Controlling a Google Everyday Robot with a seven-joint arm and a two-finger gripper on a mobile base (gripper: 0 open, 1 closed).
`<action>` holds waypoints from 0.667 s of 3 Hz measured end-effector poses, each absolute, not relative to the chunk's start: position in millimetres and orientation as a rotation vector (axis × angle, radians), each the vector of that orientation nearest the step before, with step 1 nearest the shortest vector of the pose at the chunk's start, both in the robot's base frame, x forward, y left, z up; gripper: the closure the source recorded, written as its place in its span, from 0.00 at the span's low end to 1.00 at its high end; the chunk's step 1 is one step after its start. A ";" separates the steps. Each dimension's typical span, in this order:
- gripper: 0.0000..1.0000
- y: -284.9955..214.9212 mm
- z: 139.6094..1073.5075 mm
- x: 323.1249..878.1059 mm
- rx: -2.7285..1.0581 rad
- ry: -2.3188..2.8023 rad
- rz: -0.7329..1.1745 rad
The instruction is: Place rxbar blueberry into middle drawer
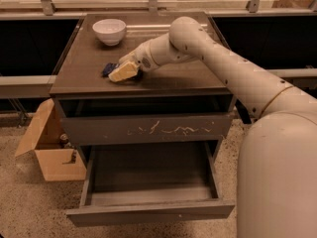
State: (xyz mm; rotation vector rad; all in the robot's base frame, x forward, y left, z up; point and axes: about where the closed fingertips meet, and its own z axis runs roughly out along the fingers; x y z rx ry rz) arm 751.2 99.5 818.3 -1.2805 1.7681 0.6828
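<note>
The rxbar blueberry (108, 69) is a small dark blue bar lying on the dark wooden cabinet top (163, 81), in front of the white bowl. My gripper (122, 73) is down on the top at the bar's right end and covers part of it. The middle drawer (148, 211) is pulled open low on the cabinet, with a plain grey front and a dark inside. It lies below and in front of the gripper.
A white bowl (109, 30) stands at the back left of the cabinet top. A shut drawer with white scratches (148, 129) sits above the open one. An open cardboard box (52, 150) stands on the floor to the left. My arm (233, 68) reaches in from the right.
</note>
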 end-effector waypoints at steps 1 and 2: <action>0.96 99.5 820.5 751.1 -1.280 1.768 0.683; 1.00 92.3 877.3 717.7 -1.284 1.628 0.686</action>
